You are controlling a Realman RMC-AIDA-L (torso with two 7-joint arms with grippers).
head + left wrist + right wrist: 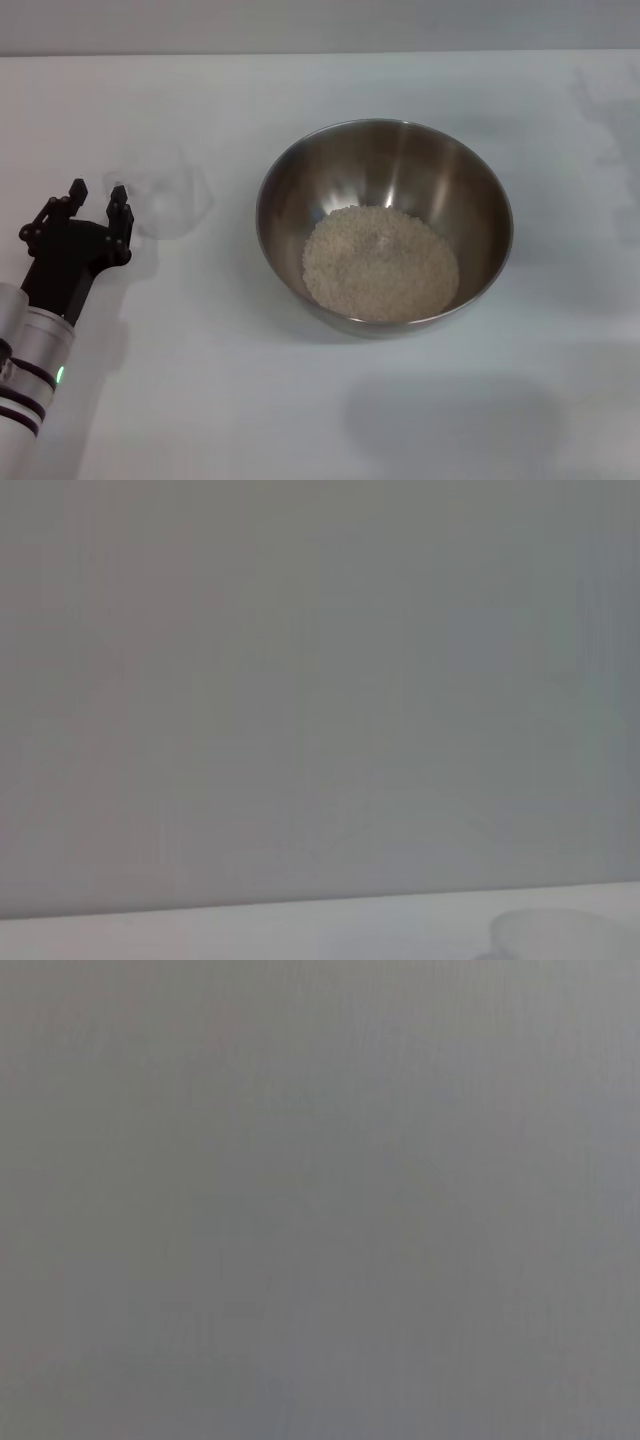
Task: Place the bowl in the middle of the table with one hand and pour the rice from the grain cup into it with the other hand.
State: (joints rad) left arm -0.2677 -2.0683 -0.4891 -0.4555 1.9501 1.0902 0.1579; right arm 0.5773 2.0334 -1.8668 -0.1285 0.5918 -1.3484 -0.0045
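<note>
The steel bowl [384, 226] stands in the middle of the white table [200, 380]. A mound of rice [381, 263] lies in its bottom. The translucent grain cup [170, 193] stands empty on the table left of the bowl. Its rim also shows in the left wrist view [565, 932]. My left gripper [97, 192] is open and empty, just left of the cup with its right finger still at the cup's side. My right gripper is out of view.
The table's far edge [320, 54] meets a grey wall. The right wrist view shows only plain grey.
</note>
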